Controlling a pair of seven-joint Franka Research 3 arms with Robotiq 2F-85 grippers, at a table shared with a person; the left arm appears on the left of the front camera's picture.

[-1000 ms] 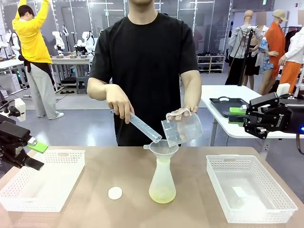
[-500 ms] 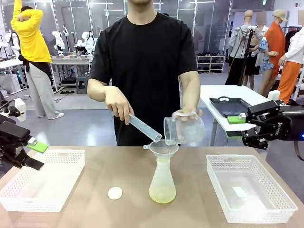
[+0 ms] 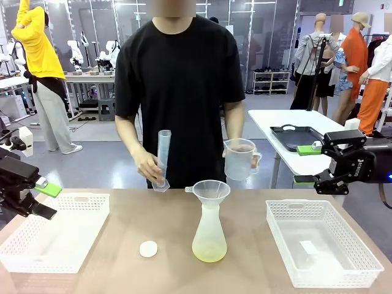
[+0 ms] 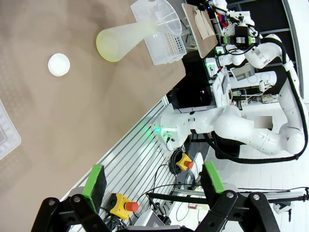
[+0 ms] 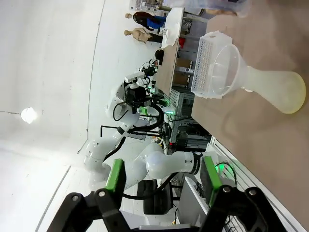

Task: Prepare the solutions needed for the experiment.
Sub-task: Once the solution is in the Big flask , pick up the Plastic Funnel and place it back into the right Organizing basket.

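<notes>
The solutions are a small pool of pale yellow liquid (image 3: 209, 251) in the bottom of a translucent conical flask (image 3: 209, 233) at the table's middle. A clear funnel (image 3: 209, 189) sits in the flask's neck. The flask (image 4: 123, 39) also lies in the left wrist view, and the flask (image 5: 276, 90) in the right wrist view. Behind the flask the person holds a measuring cylinder (image 3: 163, 158) upright in one hand and a clear jug (image 3: 239, 159) in the other. My left gripper (image 3: 46, 200) hovers open at the far left over a basket. My right gripper (image 3: 308, 164) hangs open at the right, above the table.
A white basket (image 3: 37, 251) lies at the left and another white basket (image 3: 361, 269) at the right. A small white round cap (image 3: 148, 248) rests on the table left of the flask. A white side table with a black tray (image 3: 294, 136) stands behind the right arm.
The person has pulled the cylinder and jug back from the funnel and turned both upright. My right gripper has opened wider and sunk a little. The left arm is still.
</notes>
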